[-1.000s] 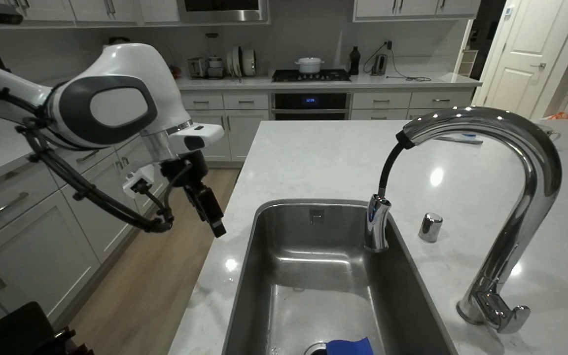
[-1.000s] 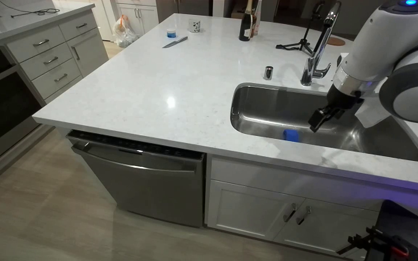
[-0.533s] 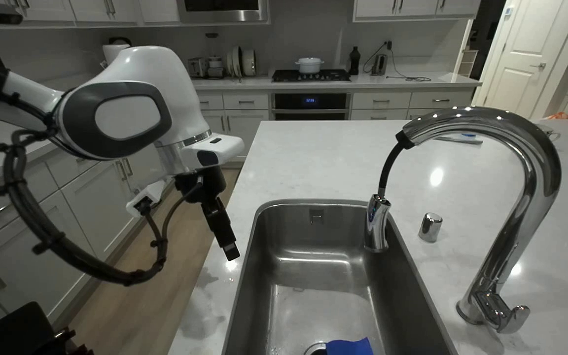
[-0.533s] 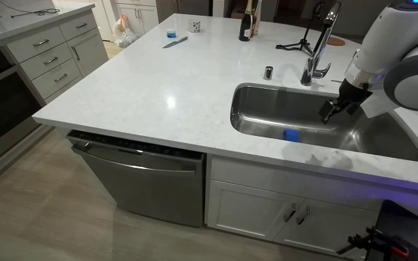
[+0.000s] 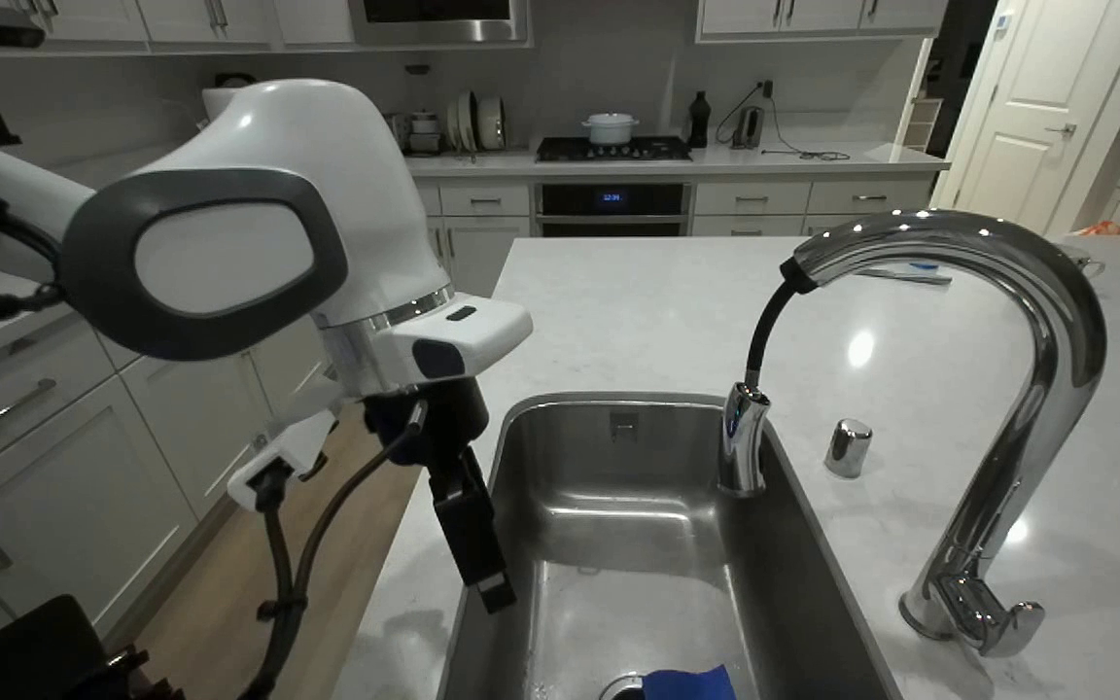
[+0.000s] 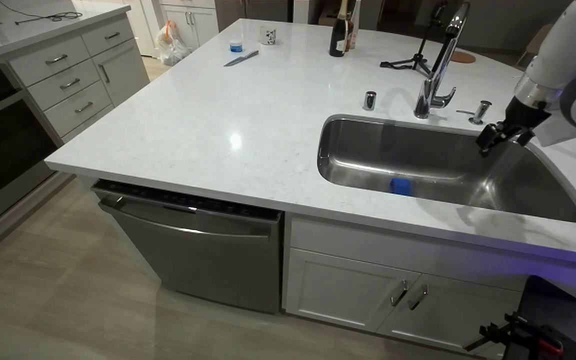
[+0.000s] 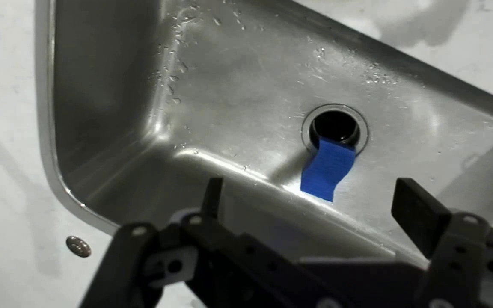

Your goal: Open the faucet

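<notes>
Spread and empty, the black two-fingered hand (image 7: 309, 186) has swung away from the front edge of the white worktop (image 6: 193, 115), over the grey steel sink (image 5: 560, 462), clear of the chrome gooseneck faucet (image 5: 1038, 428), untouched beyond the sink.

nothing can be read for certain. in an exterior view, blue digits (image 5: 611, 197) glow on the oven (image 5: 611, 207), too blurred to make out. in an exterior view, the pale label (image 6: 340, 45) on the dark bottle (image 6: 339, 30) and the black marks (image 6: 270, 35) on the cup (image 6: 267, 36) are too small to read.
</notes>
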### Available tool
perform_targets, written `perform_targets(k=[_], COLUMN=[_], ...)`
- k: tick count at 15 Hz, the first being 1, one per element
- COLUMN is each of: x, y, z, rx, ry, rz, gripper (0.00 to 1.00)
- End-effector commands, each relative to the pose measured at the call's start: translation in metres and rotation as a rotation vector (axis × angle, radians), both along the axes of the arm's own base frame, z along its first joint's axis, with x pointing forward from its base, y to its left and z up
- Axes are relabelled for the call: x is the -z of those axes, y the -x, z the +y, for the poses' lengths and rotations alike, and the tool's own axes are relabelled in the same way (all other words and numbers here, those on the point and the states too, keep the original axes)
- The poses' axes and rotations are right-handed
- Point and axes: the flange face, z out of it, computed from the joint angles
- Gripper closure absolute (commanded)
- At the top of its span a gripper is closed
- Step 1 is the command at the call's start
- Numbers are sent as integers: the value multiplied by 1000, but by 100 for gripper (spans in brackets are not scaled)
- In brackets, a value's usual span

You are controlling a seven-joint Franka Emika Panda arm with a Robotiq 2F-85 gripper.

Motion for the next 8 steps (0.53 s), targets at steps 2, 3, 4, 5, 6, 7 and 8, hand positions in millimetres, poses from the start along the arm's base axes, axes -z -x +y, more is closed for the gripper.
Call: perform_targets(k=[2, 3, 4, 5, 6, 7, 8], x=[-18, -19, -17, -12, -13, -13, -13], y=[34, 41, 45, 38, 43, 44, 45], z=[-44, -53, -56, -52, -57, -60, -60], rx=[-61, -81, -90, -53, -62, -67, -70], ry=[19, -4, -37, -13, -27, -32, -33], rz=[15, 22, 18, 32, 33, 33, 34], gripper=[0, 0, 0, 0, 0, 0, 0])
